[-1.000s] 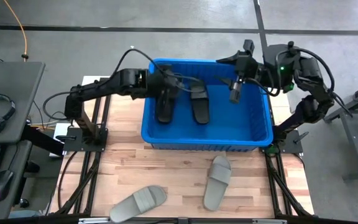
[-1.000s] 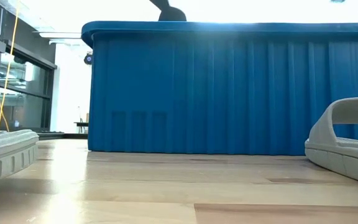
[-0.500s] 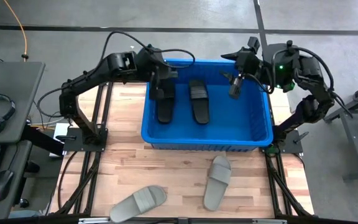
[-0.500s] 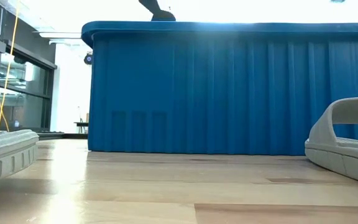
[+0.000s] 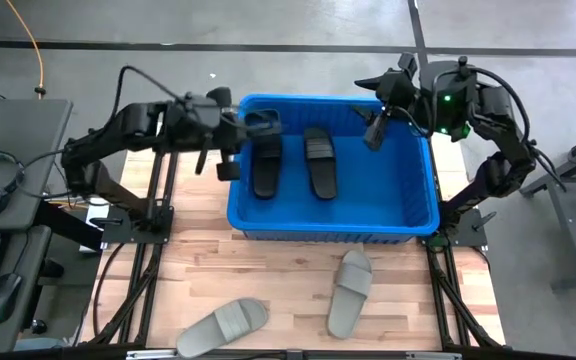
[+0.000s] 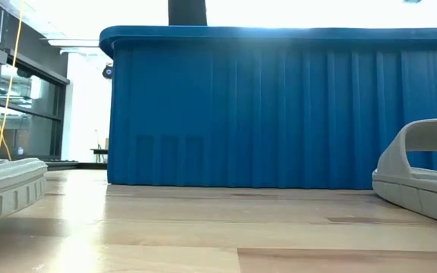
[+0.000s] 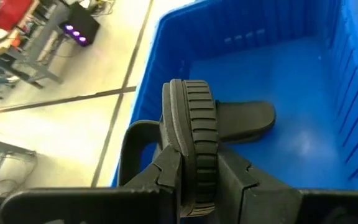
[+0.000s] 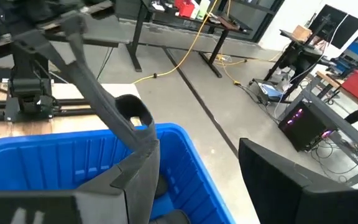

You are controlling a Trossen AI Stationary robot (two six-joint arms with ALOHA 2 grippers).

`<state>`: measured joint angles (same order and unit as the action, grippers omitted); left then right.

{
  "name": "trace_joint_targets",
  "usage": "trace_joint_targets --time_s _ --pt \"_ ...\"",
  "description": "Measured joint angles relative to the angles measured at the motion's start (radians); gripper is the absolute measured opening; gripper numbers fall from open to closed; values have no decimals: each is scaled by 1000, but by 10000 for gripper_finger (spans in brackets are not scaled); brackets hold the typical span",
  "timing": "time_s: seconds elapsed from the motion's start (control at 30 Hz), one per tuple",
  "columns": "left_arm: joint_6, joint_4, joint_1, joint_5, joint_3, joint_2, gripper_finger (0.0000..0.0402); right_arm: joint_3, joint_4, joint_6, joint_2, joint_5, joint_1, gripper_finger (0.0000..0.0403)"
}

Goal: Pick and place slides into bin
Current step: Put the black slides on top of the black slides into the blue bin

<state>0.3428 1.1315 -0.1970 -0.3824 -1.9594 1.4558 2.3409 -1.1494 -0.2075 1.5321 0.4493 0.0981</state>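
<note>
Black foam slides are seen in the bright blue plastic bin; one is pinched by the left gripper; right gripper fingers are spread.

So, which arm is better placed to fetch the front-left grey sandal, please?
Likely left: the left tool is at the bin's left rim, that sandal's side; the right tool is over its far corner.

Glossy ribbed blue plastic bin, matt foam slides, smooth pale wooden table.
</note>
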Motion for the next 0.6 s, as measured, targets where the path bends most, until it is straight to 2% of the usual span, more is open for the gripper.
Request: trace_joint_targets --time_s 0.13,0.23,0.33,0.6 --pt "-14 -102 37 -78 184 -76 44 -1 1 9 9 -9 0 208" --pt "29 -274 55 -129 330 -137 44 -1 0 17 20 -12 0 208" --pt "57 -402 52 -83 451 -177 44 -1 2 19 31 -12 0 208" --pt "140 -547 29 -44 690 -184 47 0 4 54 63 -11 0 208"
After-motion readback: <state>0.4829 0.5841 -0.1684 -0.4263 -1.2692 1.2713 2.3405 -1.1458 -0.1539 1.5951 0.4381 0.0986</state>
